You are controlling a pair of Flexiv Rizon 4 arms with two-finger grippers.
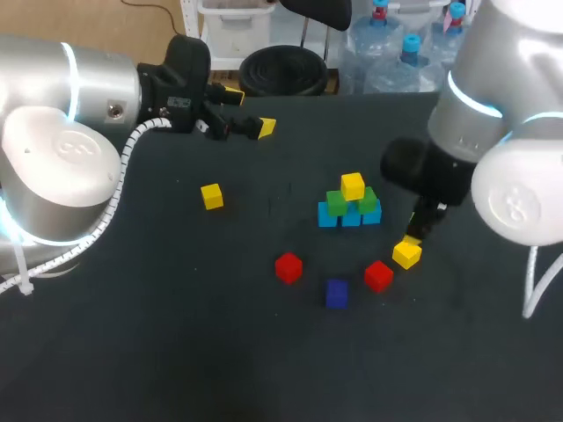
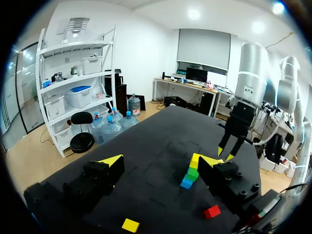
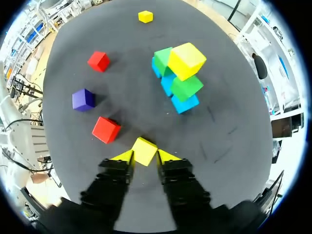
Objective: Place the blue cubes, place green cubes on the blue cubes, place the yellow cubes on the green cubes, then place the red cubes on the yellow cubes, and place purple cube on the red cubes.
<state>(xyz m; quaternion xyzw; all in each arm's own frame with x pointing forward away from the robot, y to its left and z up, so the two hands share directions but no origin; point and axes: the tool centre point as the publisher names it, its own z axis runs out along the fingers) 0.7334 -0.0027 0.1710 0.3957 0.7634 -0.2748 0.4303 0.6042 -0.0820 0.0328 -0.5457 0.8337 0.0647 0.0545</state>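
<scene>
Head view, right gripper (image 1: 412, 239): just above the table, just right of the stack (image 1: 350, 209), with the near yellow cube (image 1: 406, 254) below its tips.
Head view, stack: blue cubes at the base, green cubes on them, one yellow on top.
Head view, left gripper (image 1: 250, 110): fingers spread and empty, well apart from the stack at the far left. The far yellow cube (image 1: 211, 196) lies nearer this arm.
Left wrist view, left gripper (image 2: 161, 161): tips wide apart with nothing between them. The stack (image 2: 191, 171) is ahead, and the right gripper (image 2: 224, 153) is beyond it.
Right wrist view, right gripper (image 3: 145, 157): the tips are opening above the near yellow cube (image 3: 144, 150), which still lies on the table.
Right wrist view, bearing: the stack (image 3: 176, 78) lies ahead of the fingers, on the side away from the nearest red cube (image 3: 106, 129) and the purple cube (image 3: 83, 99). Judged from this, the carry will be short.
</scene>
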